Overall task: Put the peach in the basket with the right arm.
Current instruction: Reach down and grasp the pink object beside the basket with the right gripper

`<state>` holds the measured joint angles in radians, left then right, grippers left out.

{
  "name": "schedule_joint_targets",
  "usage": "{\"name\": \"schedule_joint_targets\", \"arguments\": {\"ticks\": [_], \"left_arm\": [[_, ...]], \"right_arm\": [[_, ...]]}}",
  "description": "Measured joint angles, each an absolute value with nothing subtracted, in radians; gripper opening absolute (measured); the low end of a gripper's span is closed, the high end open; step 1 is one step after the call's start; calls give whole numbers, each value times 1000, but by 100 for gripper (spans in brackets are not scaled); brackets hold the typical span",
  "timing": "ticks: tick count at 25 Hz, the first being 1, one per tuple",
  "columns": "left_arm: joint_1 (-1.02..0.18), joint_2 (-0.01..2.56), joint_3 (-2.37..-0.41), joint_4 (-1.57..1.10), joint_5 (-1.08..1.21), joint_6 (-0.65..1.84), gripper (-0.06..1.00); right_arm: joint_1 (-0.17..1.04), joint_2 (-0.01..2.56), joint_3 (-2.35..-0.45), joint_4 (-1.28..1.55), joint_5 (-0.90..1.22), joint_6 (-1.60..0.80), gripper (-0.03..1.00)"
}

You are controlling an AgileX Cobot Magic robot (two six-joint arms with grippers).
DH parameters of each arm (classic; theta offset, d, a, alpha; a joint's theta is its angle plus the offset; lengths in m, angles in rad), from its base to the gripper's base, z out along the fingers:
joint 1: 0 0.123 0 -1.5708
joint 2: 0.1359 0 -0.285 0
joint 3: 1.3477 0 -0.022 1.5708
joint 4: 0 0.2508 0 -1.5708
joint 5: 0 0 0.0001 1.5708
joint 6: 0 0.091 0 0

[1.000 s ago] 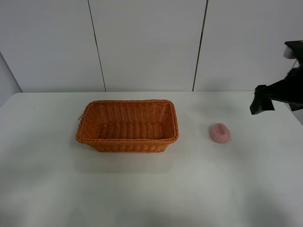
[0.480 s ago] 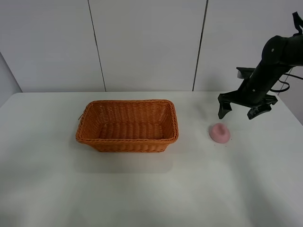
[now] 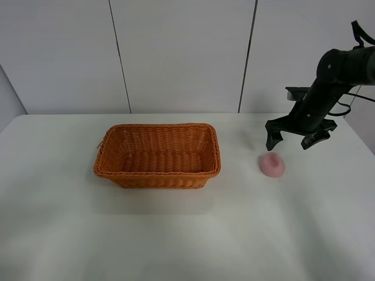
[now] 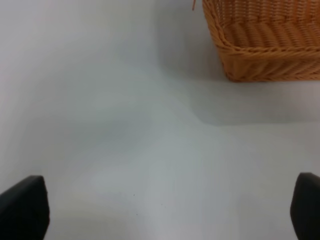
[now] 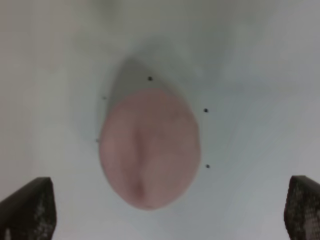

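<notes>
The pink peach lies on the white table to the right of the orange wicker basket. My right gripper hangs open just above and slightly behind the peach, not touching it. In the right wrist view the peach fills the middle, between the two spread fingertips at the picture's corners. The left gripper is open over bare table, with a corner of the basket ahead of it. The left arm is out of the high view.
The white table runs wide on all sides of the basket. A white panelled wall stands behind it. Small dark specks dot the table around the peach.
The right arm swung in from the right edge and came down toward the peach, its gripper spread open. Over the last half second it shifted only slightly. Peach and basket stayed put.
</notes>
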<state>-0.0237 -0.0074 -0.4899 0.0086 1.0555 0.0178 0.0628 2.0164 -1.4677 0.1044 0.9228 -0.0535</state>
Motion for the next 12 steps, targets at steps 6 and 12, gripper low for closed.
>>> {"name": "schedule_joint_targets", "arguments": {"ticks": [6,12], "left_arm": [[-24,-7,-490,9,1055,18,99],[-24,-7,-490,9,1055,18,99]], "right_arm": [[104,2039,-1468,75,873,-24,70],[104,2118,-1468,67,829,-8,70]]}}
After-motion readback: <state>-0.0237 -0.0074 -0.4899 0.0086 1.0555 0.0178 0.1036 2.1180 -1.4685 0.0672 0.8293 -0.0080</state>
